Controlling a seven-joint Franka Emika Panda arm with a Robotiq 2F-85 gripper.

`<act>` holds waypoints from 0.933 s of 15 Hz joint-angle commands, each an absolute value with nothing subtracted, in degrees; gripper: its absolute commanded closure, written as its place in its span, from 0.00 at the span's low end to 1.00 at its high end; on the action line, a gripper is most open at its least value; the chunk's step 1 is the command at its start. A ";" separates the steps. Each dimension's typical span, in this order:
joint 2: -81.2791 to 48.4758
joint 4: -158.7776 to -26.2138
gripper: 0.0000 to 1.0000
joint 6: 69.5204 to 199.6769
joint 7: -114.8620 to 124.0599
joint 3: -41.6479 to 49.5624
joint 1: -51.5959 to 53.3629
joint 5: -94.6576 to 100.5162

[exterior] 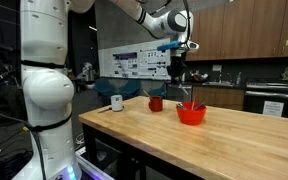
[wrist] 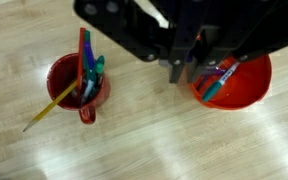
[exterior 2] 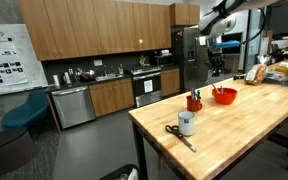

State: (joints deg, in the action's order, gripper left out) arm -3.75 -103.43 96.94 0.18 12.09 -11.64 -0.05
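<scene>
My gripper (wrist: 189, 65) hangs shut over the left rim of a red bowl (wrist: 252, 92). A thin pale marker (exterior: 187, 90) hangs from its fingers down toward the bowl (exterior: 191, 114). A teal marker (wrist: 220, 80) and other pens lie inside the bowl. To the left stands a red mug (wrist: 74, 92) holding several pens and a yellow pencil (wrist: 44, 108). In both exterior views the gripper (exterior 2: 215, 62) is a little above the bowl (exterior 2: 224, 96), with the red mug (exterior 2: 194, 102) beside it.
A white mug (exterior: 117, 102) stands near the wooden table's end. In an exterior view a white cup (exterior 2: 186, 124) and scissors (exterior 2: 176, 134) lie near the table edge (exterior 2: 144, 128). Bags and boxes (exterior 2: 274, 72) sit behind the bowl.
</scene>
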 commanded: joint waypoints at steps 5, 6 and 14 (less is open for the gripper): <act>-8.91 -98.98 0.97 92.35 2.56 13.59 -13.33 1.37; -9.27 -98.54 0.97 91.77 2.61 13.71 -13.49 1.36; -11.25 -95.53 0.97 86.86 2.12 14.79 -15.04 1.40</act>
State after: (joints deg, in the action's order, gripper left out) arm -9.87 -97.93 89.65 1.72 14.62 -14.37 0.27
